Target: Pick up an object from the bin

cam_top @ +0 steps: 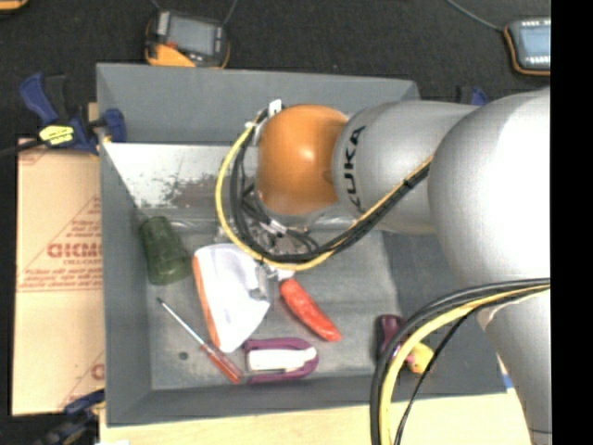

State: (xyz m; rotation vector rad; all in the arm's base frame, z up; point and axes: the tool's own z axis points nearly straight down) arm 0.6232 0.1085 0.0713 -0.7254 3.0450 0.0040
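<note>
Robotics lab: KUKA arm (398, 170) with bundled cables (222, 193) over grey metal bin (278, 86); cabled handheld unit (188, 40) at 11 o'clock beyond bin rim.

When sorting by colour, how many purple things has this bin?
2: a purple-and-white thing lower middle, a dark purple thing lower right. The arm may hide more.

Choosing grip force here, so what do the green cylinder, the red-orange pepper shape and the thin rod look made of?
The green cylinder: possibly plastic, dark, mottled, dull. The red-orange pepper shape: likely moulded plastic or rubber, smooth, even colour. The thin rod: looks metal, pale grey, straight, with an orange handle end.
</note>
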